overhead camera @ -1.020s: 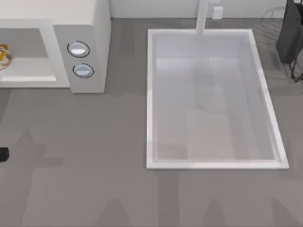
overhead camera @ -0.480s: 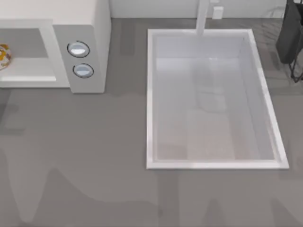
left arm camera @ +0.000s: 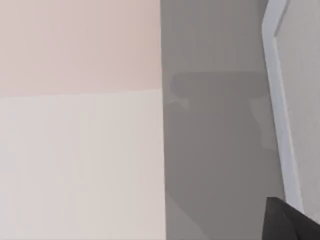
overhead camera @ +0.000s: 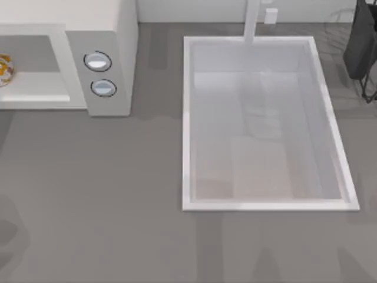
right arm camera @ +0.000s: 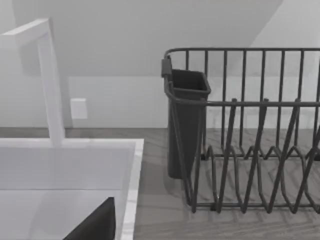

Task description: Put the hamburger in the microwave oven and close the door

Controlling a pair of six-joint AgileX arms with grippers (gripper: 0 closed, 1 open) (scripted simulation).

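The microwave oven point(overhead camera: 115, 36) stands at the table's far left in the top view, its grey cavity point(overhead camera: 32, 54) open toward the front. The hamburger point(overhead camera: 4, 67), wrapped in white with orange marks, lies inside the cavity at the view's left edge. Two round knobs point(overhead camera: 97, 61) sit on the light-grey side panel. The door is out of the top view. A dark part of my left gripper point(left arm camera: 290, 224) shows in the left wrist view, beside a white strip point(left arm camera: 276, 100) that I cannot identify. A dark part of my right gripper point(right arm camera: 95, 225) hangs over the sink.
A large white sink basin point(overhead camera: 187, 118) with a white tap point(overhead camera: 252, 20) takes up the middle and right of the table. A dark wire dish rack point(right arm camera: 250, 150) with a dark cup point(right arm camera: 185, 125) stands at the far right. Bare grey tabletop point(overhead camera: 94, 194) lies in front of the microwave oven.
The dark tip of my left arm at the top view's left edge has gone out of view. Shadows on the tabletop have drifted toward the front. The hamburger has not moved.
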